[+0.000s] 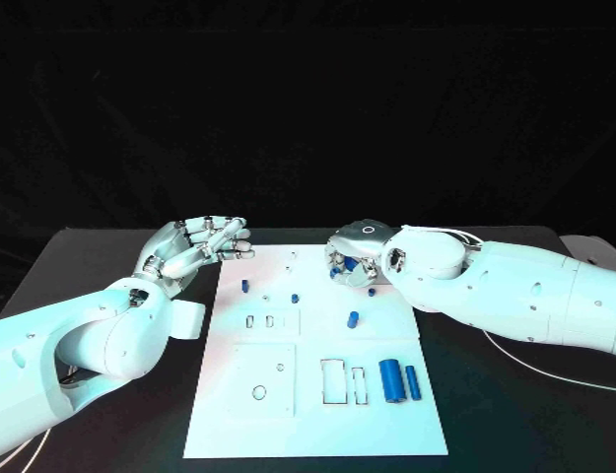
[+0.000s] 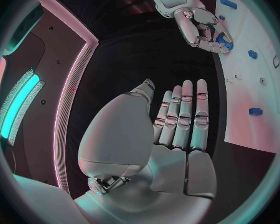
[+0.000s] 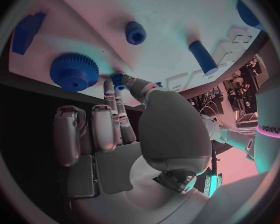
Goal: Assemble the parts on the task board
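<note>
The white task board (image 1: 322, 424) lies in the middle of the table. My right hand (image 1: 358, 258) hovers over its far edge with fingers curled down. In the right wrist view its thumb and a finger pinch a small blue gear (image 3: 118, 79) right beside a larger blue gear (image 3: 74, 72). My left hand (image 1: 194, 246) is raised by the board's far left corner, fingers (image 2: 187, 114) close together and slightly curled, holding nothing. Two blue cylinders (image 1: 390, 374) (image 1: 413, 382) lie near the board's right edge. Small blue pieces (image 1: 245, 286) (image 1: 295, 297) (image 1: 353, 318) sit further back.
The board has rectangular cut-outs (image 1: 343, 381) and a round hole (image 1: 259, 392). A blue block (image 3: 28, 32), a round blue part (image 3: 135, 33) and a blue pin (image 3: 204, 57) sit on the board near my right hand. Black table surrounds the board.
</note>
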Controlling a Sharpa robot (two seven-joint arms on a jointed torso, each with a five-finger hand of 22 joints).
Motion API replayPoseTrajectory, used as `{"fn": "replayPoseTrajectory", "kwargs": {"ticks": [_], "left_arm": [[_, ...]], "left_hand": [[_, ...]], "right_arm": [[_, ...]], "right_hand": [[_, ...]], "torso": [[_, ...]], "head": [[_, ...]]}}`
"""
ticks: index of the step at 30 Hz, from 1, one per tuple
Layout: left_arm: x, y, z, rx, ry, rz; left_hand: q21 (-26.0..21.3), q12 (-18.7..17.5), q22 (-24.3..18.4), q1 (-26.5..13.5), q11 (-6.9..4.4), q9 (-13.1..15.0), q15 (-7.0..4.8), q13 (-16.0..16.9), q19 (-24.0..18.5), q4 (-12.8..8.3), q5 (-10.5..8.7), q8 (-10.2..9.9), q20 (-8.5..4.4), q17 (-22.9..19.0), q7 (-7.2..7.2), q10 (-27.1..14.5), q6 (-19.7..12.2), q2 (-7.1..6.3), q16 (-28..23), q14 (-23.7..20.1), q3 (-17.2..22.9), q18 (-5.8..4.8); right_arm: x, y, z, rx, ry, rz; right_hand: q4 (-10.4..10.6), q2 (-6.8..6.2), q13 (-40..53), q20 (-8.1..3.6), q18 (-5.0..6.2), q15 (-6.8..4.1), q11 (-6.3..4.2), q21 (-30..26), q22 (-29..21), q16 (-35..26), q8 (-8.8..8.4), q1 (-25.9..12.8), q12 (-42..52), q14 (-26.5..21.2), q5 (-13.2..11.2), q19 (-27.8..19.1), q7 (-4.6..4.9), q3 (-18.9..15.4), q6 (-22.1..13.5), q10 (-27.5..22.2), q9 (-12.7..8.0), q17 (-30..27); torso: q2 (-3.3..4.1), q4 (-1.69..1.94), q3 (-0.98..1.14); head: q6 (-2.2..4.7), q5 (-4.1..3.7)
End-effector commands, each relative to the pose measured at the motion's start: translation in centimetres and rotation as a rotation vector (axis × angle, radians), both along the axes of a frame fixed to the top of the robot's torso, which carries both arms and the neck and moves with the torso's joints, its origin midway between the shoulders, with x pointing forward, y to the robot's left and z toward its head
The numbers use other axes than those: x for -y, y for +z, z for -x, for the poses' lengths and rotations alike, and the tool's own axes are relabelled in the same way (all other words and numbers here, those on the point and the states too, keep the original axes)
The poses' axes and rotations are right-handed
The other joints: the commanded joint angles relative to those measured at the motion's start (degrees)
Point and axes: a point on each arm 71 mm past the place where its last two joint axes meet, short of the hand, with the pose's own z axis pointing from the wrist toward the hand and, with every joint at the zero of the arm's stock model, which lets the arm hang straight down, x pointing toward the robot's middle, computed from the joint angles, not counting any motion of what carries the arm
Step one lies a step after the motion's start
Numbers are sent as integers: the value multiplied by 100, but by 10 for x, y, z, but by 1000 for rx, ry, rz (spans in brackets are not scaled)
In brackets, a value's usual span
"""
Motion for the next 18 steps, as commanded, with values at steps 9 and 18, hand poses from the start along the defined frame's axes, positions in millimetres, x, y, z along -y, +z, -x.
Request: {"fn": "replayPoseTrajectory", "kwargs": {"ticks": [9, 18], "left_arm": [[0, 1, -1, -5, -11, 11], [1, 1, -1, -7, -16, 13]], "left_hand": [[-17, -23, -11, -40, 53, -5, 37, -8, 27, 32, 7, -40, -8, 12, 46, -11, -15, 0, 9, 4, -6, 79], [-19, -27, -13, -36, 55, -6, 38, -8, 27, 29, 6, -43, -8, 15, 48, -13, -18, 1, 8, 1, -3, 79]], "right_arm": [[-10, 17, 4, 97, -3, -138], [-28, 20, -10, 142, -9, -176]], "right_hand": [[30, 112, -3, -8, -52, -52, -9, 34, 395, 35, 64, -5, -21, 225, -18, 38, -29, 55, 24, 72, 68, 10], [55, 101, -3, -11, -57, -53, -9, 50, 423, 59, 78, -37, -31, 231, -77, 51, -28, 52, 8, 73, 99, 38]], "torso": [[8, 14, -3], [20, 24, 3]], "head": [[66, 8], [84, 1]]}}
